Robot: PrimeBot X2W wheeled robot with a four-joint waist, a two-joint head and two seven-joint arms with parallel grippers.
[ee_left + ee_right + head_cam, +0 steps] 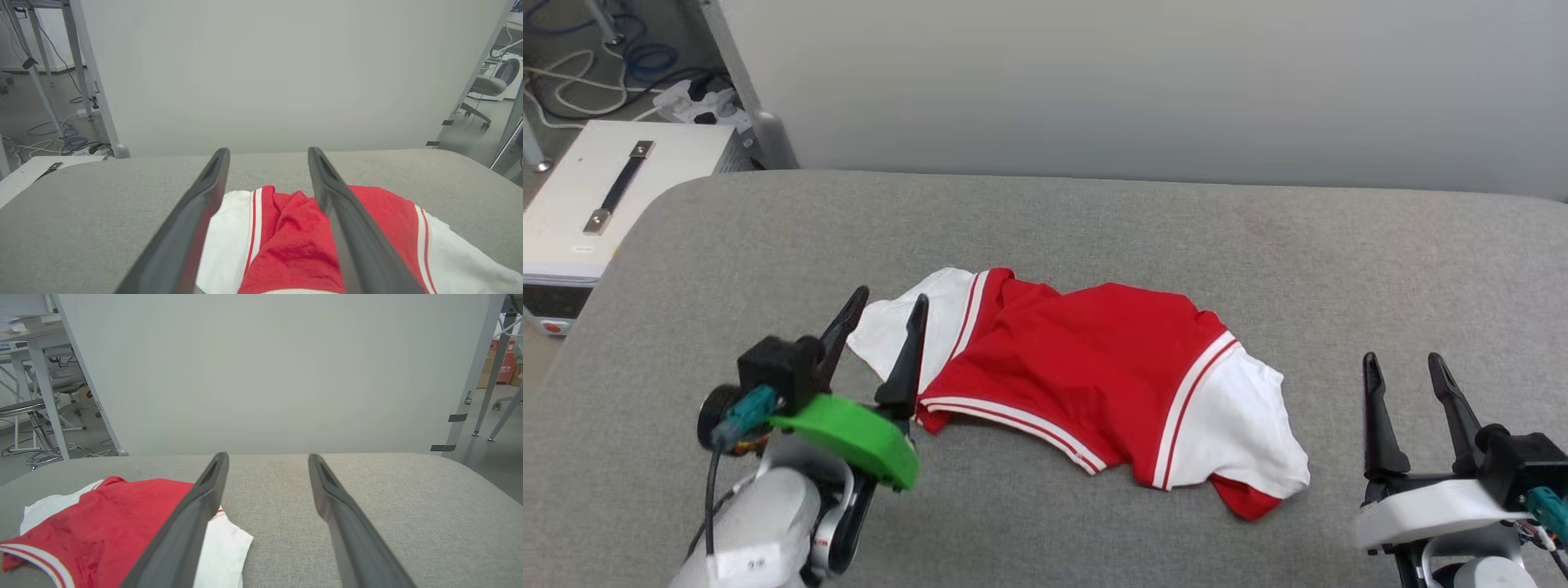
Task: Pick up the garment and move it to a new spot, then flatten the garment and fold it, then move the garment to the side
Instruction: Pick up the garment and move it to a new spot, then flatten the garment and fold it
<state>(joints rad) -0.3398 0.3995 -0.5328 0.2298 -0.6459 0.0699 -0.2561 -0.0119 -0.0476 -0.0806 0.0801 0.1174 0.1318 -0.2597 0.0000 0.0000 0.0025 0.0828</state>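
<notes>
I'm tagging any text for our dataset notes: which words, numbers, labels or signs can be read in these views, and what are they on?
No text here can be read.
On the garment: no print on the side that shows, just red cloth and red-white trim.
Small dark marks on the left forearm: too blurred to read.
White marks on the red box in the right wrist view: too small to read.

garment (1078, 359) sleeve partly hidden, behind left tool (890, 296)

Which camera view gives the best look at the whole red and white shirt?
The head view: the garment lies almost whole in it, both white sleeves visible. The left wrist view shows one part up close, crossed by that arm's jaws; the right wrist view shows one side, partly behind a jaw.
</notes>
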